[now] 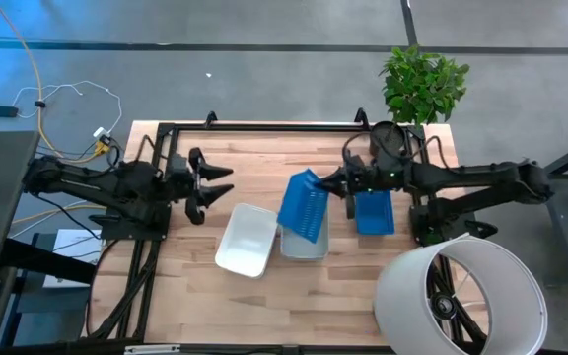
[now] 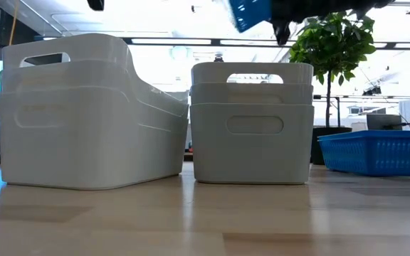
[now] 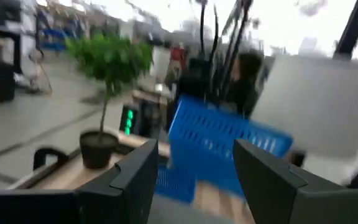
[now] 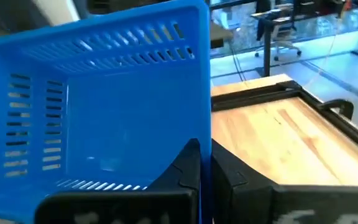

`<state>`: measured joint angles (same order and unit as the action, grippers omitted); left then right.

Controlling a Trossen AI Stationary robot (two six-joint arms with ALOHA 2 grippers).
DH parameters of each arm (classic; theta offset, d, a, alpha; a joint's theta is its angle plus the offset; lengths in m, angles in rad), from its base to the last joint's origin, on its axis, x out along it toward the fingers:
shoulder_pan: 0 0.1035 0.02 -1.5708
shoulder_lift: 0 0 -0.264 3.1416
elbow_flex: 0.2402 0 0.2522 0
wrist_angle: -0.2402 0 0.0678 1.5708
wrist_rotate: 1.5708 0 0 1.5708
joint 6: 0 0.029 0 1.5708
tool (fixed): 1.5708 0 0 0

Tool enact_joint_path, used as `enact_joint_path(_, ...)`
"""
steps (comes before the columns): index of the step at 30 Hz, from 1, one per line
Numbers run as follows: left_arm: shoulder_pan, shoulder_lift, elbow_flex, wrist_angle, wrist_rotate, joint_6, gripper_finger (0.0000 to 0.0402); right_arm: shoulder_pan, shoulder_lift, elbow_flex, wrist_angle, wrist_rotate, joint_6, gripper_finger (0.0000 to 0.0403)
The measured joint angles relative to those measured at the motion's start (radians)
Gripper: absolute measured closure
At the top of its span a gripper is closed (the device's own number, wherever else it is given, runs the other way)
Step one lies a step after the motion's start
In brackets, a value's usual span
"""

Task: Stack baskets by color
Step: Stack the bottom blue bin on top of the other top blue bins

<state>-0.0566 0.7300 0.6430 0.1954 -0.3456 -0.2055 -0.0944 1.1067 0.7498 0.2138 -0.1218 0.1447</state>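
From above, we saw the right gripper (image 1: 341, 181) pinching a blue basket (image 1: 303, 205) by its rim, lifted over the grey stack (image 1: 304, 244). Another blue basket (image 1: 374, 212) lay just beside the gripper. The left gripper (image 1: 217, 186) waited spread. At table level, the white stack (image 2: 84, 114) stood beside the grey.

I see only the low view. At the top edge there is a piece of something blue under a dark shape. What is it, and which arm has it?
Observer: It is a blue mesh plastic basket, held by its rim in the shut right gripper.
Operator: Where does it hang over the table?
Observer: Tilted, above the grey plastic basket stack.
Operator: And the left arm?
Observer: The left gripper is open, empty, beside the white plastic basket stack.
Operator: The second blue basket?
Observer: The flat blue basket lies under the right arm.
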Motion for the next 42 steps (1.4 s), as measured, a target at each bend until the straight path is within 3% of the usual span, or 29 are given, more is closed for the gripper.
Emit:
enact_joint_path(5,-0.001,0.012,0.000,-0.051,0.090,0.013,0.0204,0.005,-0.080,0.001,-0.034,0.001,-0.075,0.0403)
enact_joint_path(21,0.000,0.011,0.000,-0.011,0.043,0.044,0.0204,-0.001,-0.107,0.002,-0.051,0.009,-0.066,0.0403)
enact_joint_path(34,0.000,0.011,0.000,-0.011,0.020,0.033,0.0204,-0.125,-0.113,0.388,-0.943,0.229,-0.108,0.0403)
enact_joint_path(38,0.000,0.011,0.000,-0.011,0.020,0.026,0.0204,-0.129,-0.113,0.444,-1.161,0.309,-0.125,0.0403)
enact_joint_path(42,0.000,0.011,0.000,-0.011,0.020,0.026,0.0204,-0.129,-0.113,0.454,-1.339,0.323,-0.127,0.0403)
